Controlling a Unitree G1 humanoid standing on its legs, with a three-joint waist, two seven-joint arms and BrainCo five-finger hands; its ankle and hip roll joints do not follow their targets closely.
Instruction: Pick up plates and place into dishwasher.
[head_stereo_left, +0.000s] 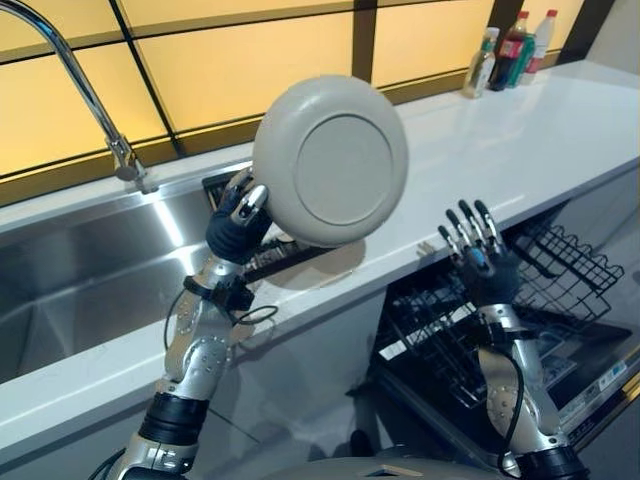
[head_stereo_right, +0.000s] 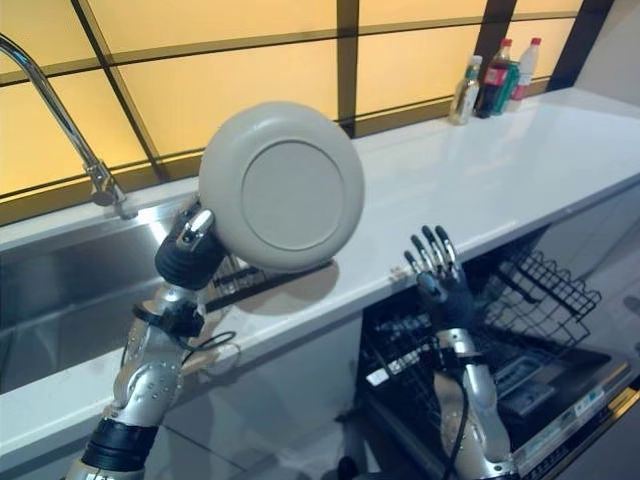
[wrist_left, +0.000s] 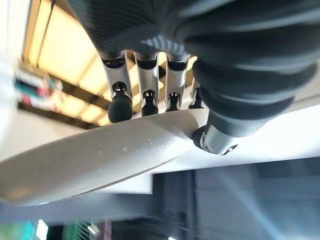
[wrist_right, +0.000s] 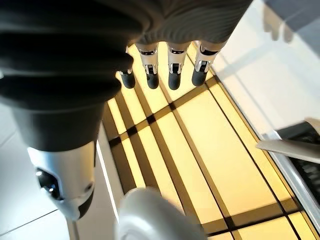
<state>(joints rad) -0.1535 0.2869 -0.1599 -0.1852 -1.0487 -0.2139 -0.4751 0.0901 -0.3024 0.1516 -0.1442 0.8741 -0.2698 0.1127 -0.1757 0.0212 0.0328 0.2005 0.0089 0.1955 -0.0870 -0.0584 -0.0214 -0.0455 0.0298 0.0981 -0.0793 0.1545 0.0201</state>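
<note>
A round beige plate (head_stereo_left: 331, 161) is held up on edge above the white counter (head_stereo_left: 500, 150), its underside facing me. My left hand (head_stereo_left: 238, 218) is shut on the plate's lower left rim; in the left wrist view the fingers (wrist_left: 120, 102) and thumb (wrist_left: 220, 137) pinch the rim of the plate (wrist_left: 100, 160). My right hand (head_stereo_left: 477, 252) is open, fingers straight and pointing up, over the open dishwasher's black wire rack (head_stereo_left: 560, 265), holding nothing. The right wrist view shows its straight fingers (wrist_right: 172, 75) in free air.
A steel sink (head_stereo_left: 80, 280) with a curved tap (head_stereo_left: 90, 100) lies to the left. A dark drying rack (head_stereo_left: 285, 255) sits in the right end of the sink under the plate. Several bottles (head_stereo_left: 510, 50) stand at the counter's far right. The dishwasher door (head_stereo_left: 600, 390) is folded down.
</note>
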